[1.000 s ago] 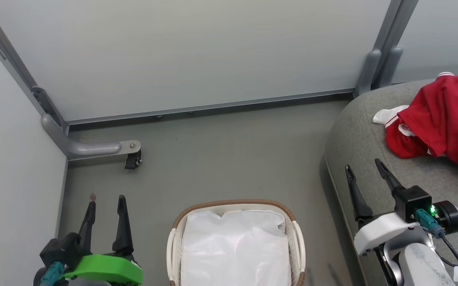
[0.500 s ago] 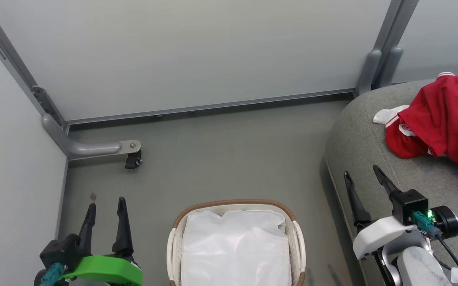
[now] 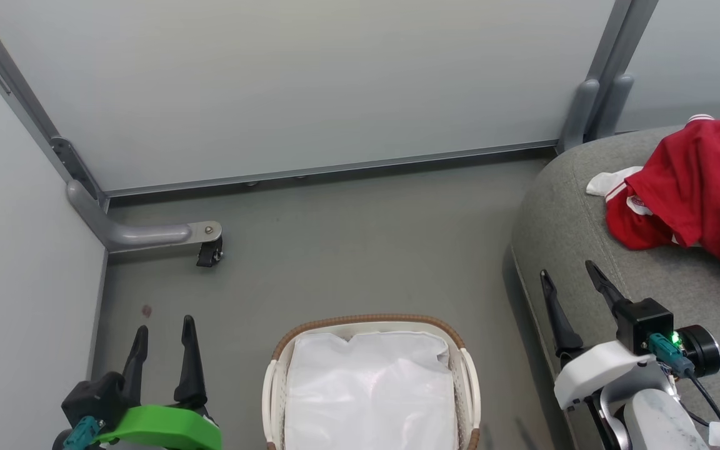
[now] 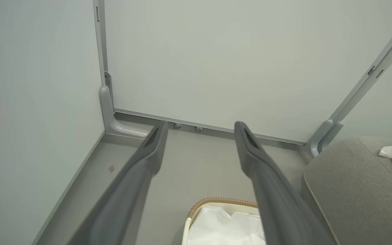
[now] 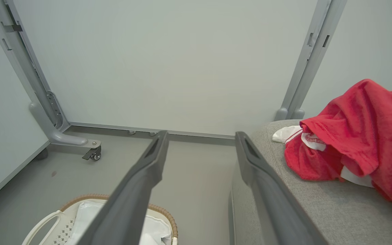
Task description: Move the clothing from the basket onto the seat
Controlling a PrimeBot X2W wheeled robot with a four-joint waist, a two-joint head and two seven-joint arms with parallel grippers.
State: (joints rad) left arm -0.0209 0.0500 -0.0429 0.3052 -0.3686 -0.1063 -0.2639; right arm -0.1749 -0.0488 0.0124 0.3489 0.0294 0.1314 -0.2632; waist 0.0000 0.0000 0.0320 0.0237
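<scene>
Grey floor (image 3: 347, 250) and pale partition walls (image 3: 335, 81) frame the head view. The brown-rimmed oval white perforated plastic basket (image 3: 366, 319) shows just its plain white liner (image 3: 369, 387), while the bright red, white-trimmed clothing (image 3: 697, 187) lies heaped on the large grey woven-fabric seat (image 3: 575, 212). Both the left fingers (image 3: 190, 356) and the right fingers (image 3: 607, 290) stand spread, grasping nothing. Left wrist view: liner alone in the basket. Right wrist view: red heap on the seat. I judge the transfer finished.
</scene>
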